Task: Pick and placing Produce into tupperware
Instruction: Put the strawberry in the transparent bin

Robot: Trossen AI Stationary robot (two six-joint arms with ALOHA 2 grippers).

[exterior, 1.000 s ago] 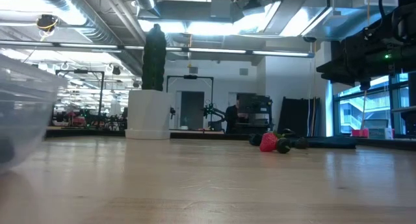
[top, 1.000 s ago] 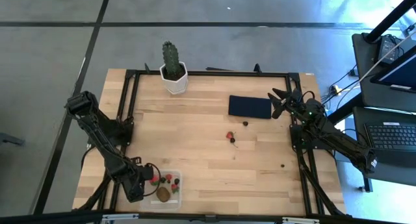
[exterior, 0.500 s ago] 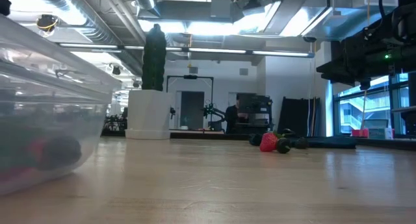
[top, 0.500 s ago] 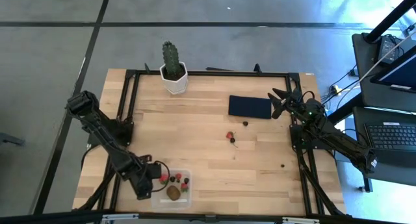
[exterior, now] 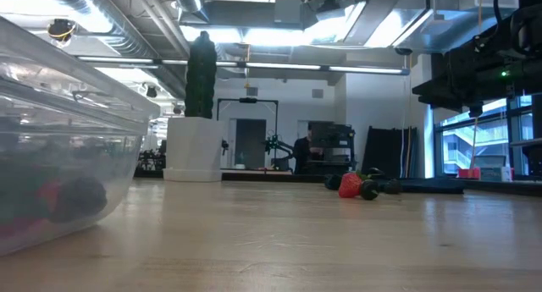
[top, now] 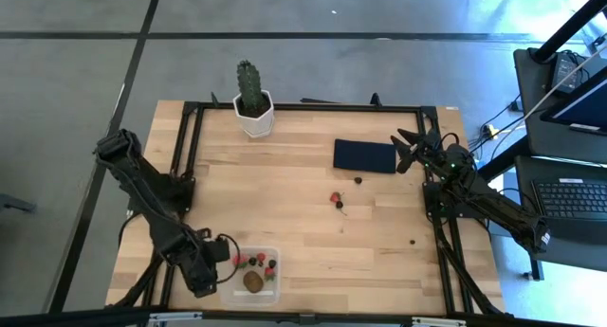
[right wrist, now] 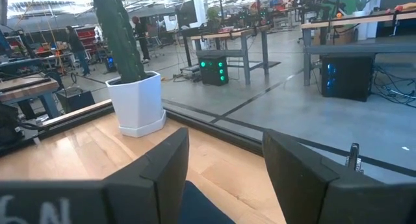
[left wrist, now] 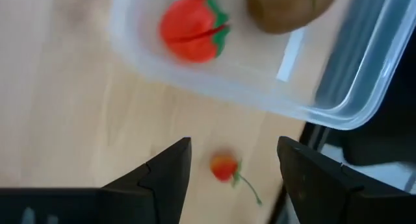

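Wooden tabletop (top: 303,223) with a black frame around it, big workshop room behind. Nearest to the left gripper (top: 216,267) is the tupperware (top: 252,274), touching or just beside its fingertips at the near edge of the table. Both fingers are parted and nothing sits between them, so it's empty-handed. Its wrist view shows a small red strawberry (left wrist: 223,167) loose on the wood just outside the box wall, right ahead of the gap. Inside the box are a bigger strawberry (left wrist: 192,28) and the brown kiwi (left wrist: 285,8).

Farther out, mid-table, another strawberry with a dark berry (top: 337,201) is waiting, then a lone berry (top: 358,180) by the navy mat (top: 364,156). The right gripper (top: 406,149) is parked at the far corner, jaws apart, holding nothing.

Looks like a between-picks step. Next move probably calls for dropping straight onto that stray strawberry by the box without nudging the tupperware.
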